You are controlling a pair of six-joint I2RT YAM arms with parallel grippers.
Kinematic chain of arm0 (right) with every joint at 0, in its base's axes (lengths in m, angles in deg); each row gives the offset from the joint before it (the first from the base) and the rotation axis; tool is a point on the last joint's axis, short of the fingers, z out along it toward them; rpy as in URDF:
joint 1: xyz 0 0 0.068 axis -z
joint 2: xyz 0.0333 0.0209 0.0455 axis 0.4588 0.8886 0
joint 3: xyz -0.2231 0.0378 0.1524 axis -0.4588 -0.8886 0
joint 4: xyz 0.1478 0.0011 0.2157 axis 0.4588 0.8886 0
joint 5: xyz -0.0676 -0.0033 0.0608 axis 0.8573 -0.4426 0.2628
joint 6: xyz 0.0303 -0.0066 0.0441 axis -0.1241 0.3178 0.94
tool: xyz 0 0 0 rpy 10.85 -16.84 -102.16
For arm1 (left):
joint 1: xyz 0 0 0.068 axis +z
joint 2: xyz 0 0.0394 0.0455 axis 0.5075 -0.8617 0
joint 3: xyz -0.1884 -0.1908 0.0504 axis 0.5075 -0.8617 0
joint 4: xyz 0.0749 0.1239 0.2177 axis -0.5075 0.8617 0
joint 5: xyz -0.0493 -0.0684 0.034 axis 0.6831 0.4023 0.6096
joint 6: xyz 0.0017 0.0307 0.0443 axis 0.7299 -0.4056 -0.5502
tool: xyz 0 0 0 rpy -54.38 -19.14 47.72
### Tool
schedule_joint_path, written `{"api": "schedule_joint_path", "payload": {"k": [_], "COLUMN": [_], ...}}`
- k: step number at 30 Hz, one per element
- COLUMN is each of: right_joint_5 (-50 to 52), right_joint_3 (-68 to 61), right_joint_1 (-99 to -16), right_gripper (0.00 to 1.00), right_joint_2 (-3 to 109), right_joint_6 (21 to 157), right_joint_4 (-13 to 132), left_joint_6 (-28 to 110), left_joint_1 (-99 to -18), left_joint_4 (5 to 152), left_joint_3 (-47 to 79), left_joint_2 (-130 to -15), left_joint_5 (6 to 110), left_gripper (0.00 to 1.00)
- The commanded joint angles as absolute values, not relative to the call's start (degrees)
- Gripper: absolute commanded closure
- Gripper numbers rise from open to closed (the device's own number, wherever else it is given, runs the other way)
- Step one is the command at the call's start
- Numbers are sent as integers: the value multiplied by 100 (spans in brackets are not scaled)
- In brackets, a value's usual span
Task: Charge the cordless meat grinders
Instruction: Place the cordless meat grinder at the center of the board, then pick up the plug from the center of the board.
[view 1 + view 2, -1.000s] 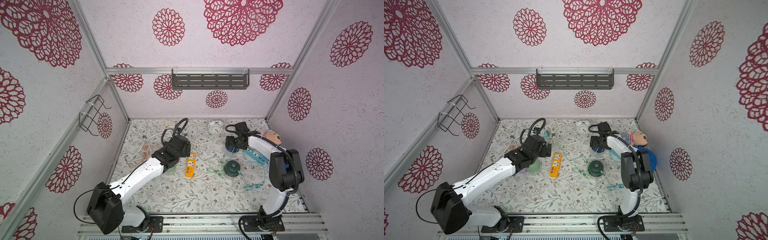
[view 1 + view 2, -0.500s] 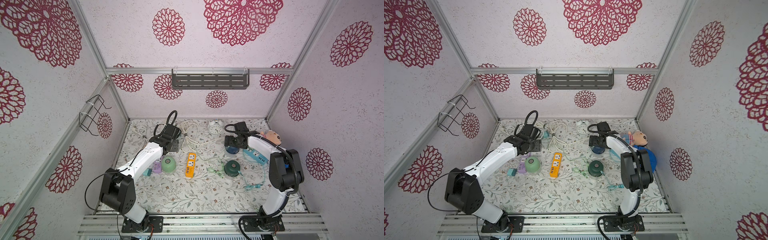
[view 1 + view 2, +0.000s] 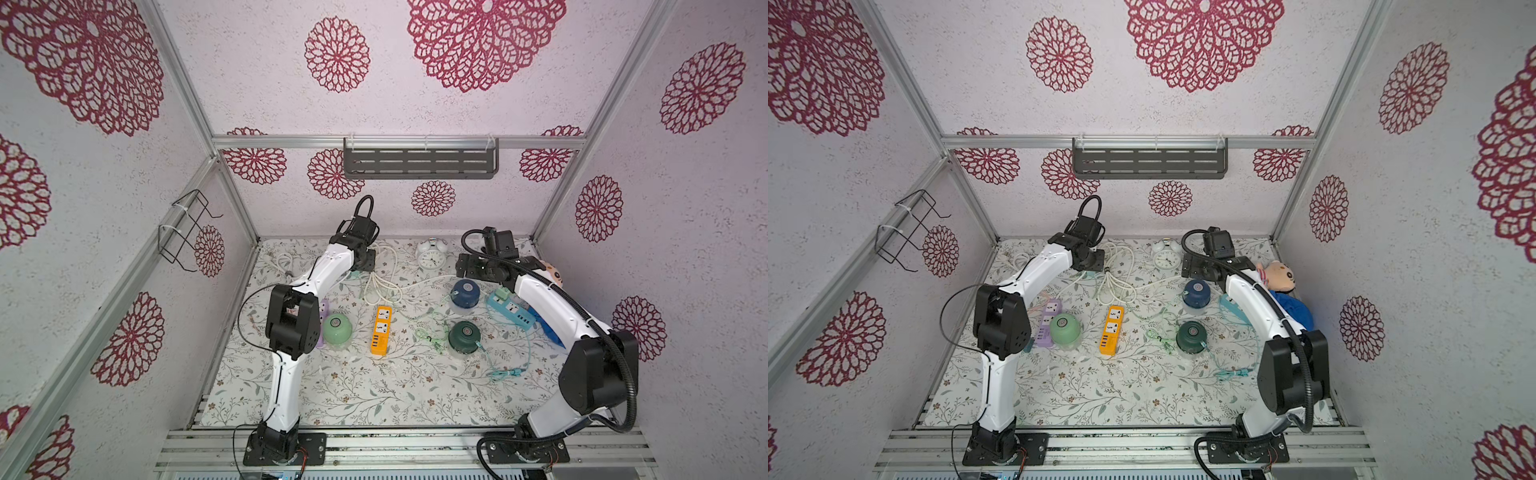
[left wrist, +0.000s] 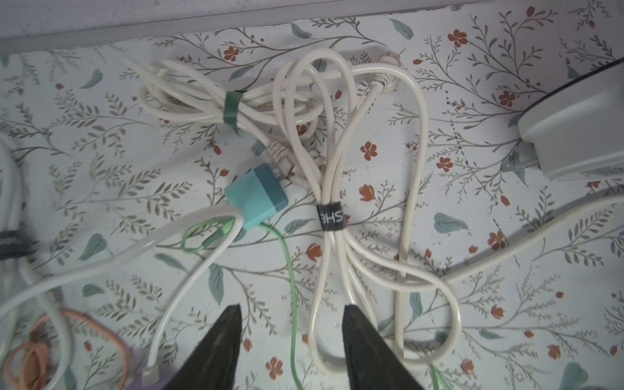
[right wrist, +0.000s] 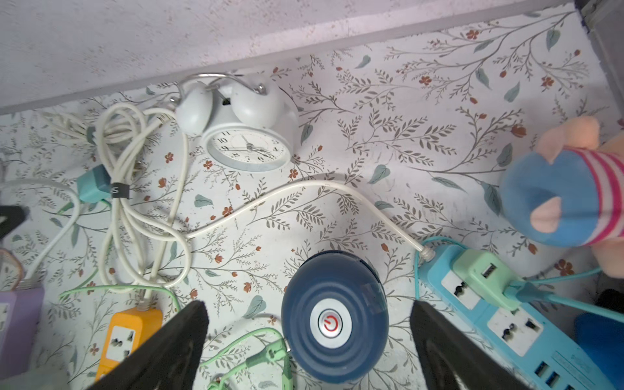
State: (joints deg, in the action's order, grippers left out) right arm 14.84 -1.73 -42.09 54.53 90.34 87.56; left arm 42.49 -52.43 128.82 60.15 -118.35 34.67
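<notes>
The left tool (image 4: 290,307) is held over the back of the counter (image 3: 340,390), its jaws roughly half apart and closed on nothing. A thin green cable (image 4: 289,280) runs below the gap, and a loop of the bundled white cord (image 4: 418,141) lies below one finger. The cable leads to a teal charger plug (image 4: 256,199), which is partly tucked against that bundle.

The right tool (image 5: 307,304) is spread wide and empty above the navy blue grinder (image 5: 332,324), which stands between the orange power strip (image 5: 126,337) and the blue power strip (image 5: 499,314). The mint green grinder (image 3: 337,328) is found beside the purple power strip (image 3: 1047,320). The dark green grinder (image 3: 464,332) is found in front of the navy one.

If the left jaws are shut here, they would close on air, above the cable and the white loop. A pull on the cable alone may be resisted by the plug snagging on the bundle, and so thin a cable may slip free.

On the right, the smooth dome could be squeezed out of the pads if gripped high. A finger could also be brought down onto the green adapter (image 5: 486,277) in the blue strip, or onto the green connector (image 5: 270,353) beside the grinder. Whether that connector is seated cannot be told.
</notes>
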Motion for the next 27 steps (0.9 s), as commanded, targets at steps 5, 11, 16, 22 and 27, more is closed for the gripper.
{"api": "schedule_joint_path", "payload": {"k": [5, 11, 16, 22, 27], "right_joint_5": [1191, 1163, 1164, 986, 954], "right_joint_3": [-726, -1096, -1198, -1216, -1252], "right_joint_1": [-4211, -4215, -4212, -4211, -4212], "right_gripper": [4, 4, 4, 4, 4], "right_joint_2": [4270, 3731, 3707, 3881, 3909], "right_joint_6": [9003, 9013, 8978, 9077, 9106], "right_joint_4": [8941, 9029, 9017, 8876, 8888], "left_joint_6": [4676, 4600, 4636, 4321, 4128], "left_joint_1": [-4880, -4404, -3956, -3825, -3841], "left_joint_4": [12721, 12623, 12313, 12435, 12346], "left_joint_3": [7285, 7114, 6281, 6293, 6435], "left_joint_2": [-12963, -13064, -12626, -12763, -12925], "left_joint_5": [3591, 3269, 3452, 3801, 4255], "left_gripper": [46, 35, 29, 18, 16]}}
